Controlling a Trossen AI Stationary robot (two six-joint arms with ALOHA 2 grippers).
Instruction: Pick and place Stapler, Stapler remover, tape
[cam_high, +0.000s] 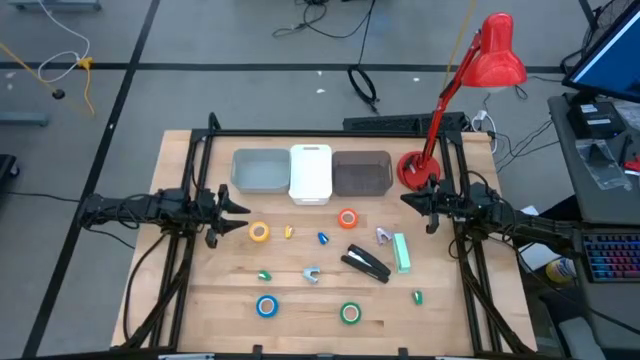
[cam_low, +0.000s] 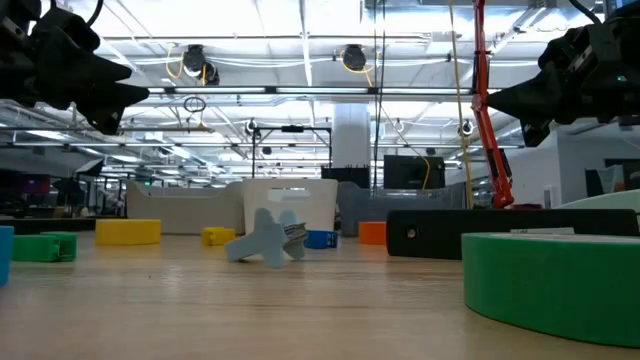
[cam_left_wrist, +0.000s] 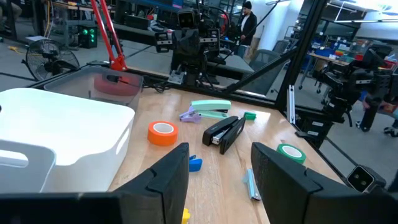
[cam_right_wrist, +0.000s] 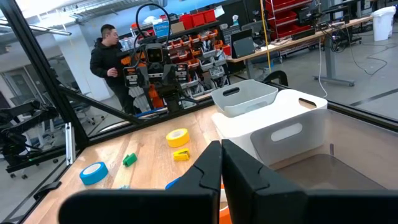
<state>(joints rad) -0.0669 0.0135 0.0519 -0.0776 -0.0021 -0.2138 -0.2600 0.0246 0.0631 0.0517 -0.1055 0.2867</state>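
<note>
While both arms hang above the bench (cam_high: 200, 310) edges, I see the left pincer (cam_high: 240, 208) with its fingers parted and nothing between them, just off the yellow tape (cam_high: 259, 232). My right pincer (cam_high: 408, 199) is closed tight and empty, beside the base of the red lamp (cam_high: 412, 168).

I take the white bin (cam_high: 311, 173) as my landmark; it sits between a grey bin (cam_high: 259, 169) and a dark bin (cam_high: 361, 173). The orange tape (cam_high: 347, 218) lies just in front of the white bin, toward the dark bin's side. The stapler (cam_high: 366, 263) lies farther out from the white bin than the orange tape, flat and angled, next to a pale green stapler (cam_high: 402, 252). The blue tape (cam_high: 266, 306) and green tape (cam_high: 350, 313) rest farthest from the white bin, near the bench's front edge. A grey staple remover (cam_high: 311, 274) lies between them and the bin.
</note>
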